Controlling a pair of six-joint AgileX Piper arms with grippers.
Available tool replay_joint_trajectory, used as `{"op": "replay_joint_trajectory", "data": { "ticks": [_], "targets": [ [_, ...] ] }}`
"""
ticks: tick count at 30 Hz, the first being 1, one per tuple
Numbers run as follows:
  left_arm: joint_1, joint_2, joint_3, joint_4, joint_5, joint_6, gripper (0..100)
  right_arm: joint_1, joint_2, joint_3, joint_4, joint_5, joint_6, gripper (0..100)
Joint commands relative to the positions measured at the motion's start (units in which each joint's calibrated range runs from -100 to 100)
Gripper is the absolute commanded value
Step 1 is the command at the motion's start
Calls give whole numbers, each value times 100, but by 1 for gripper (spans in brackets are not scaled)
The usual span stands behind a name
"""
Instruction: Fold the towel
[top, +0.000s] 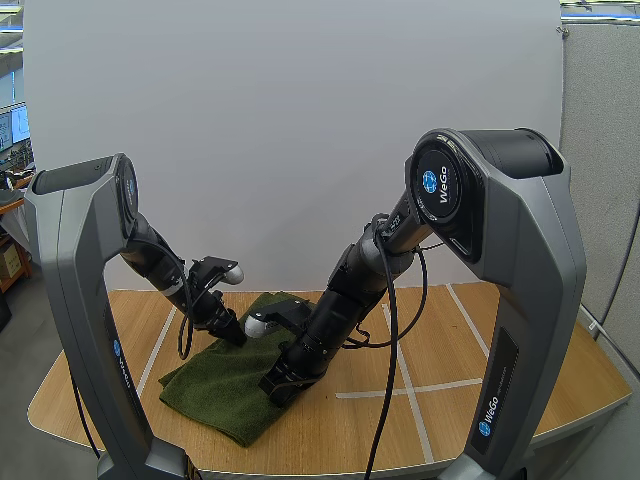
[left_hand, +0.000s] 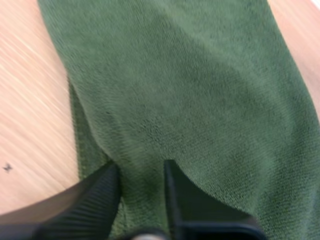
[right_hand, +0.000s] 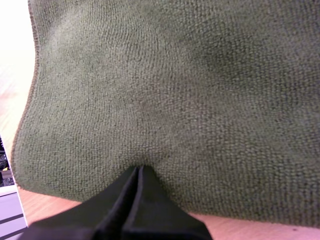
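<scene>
Green towel (top: 222, 388) lies flat on the wooden table (top: 450, 400), left of centre, between the two arms.

Left gripper (top: 228, 328) is down at the towel's far-left edge. Wrist view: fingers apart, straddling cloth (left_hand: 200, 100) and not clamped; the strip runs straight away from the tips, with a lower layer peeking out along one side.

Right gripper (top: 280, 388) is at the near-right edge, opposite. Fingers closed to a wedge (right_hand: 138, 170); the cloth (right_hand: 175, 90) puckers at the tip, so it probably pinches the hem.

Judgement: the right has the hold, and the towel lies leftward from it, so the fold would travel toward the left gripper.
</scene>
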Motion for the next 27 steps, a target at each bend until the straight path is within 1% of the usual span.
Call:
{"op": "replay_joint_trajectory", "data": {
  "ticks": [1, 4, 6, 10, 15, 18, 20, 25, 27],
  "targets": [
    [-26, -42, -307, -64, 704, -83, 21, 8, 6, 32, -69, 136, -53, 0],
    [-26, -42, -308, -64, 788, -74, 4, 8, 6, 32, -114, 134, -53, 0],
    [-26, -28, -299, -56, 812, -47, 0, 8, 6, 32, -111, 154, -53, 0],
    [-26, -28, -311, -56, 671, 10, 0, 8, 6, 32, -111, 154, -53, 0],
    [-26, -28, -311, -68, -409, 44, 0, 8, 6, 32, -152, 154, -53, 0],
    [-26, -28, -350, -123, -728, 107, 0, 8, 6, 32, -152, 154, -53, 0],
    [-26, -28, -456, -137, -728, 107, 0, 8, 6, 32, -152, 154, -53, 0],
    [-26, -7, -537, -477, -664, 152, 0, 8, 6, 32, -152, 154, -53, 0],
    [-26, 25, -537, -507, -568, 152, 0, 8, 6, 32, -152, 169, -53, 0]
  ]
}}
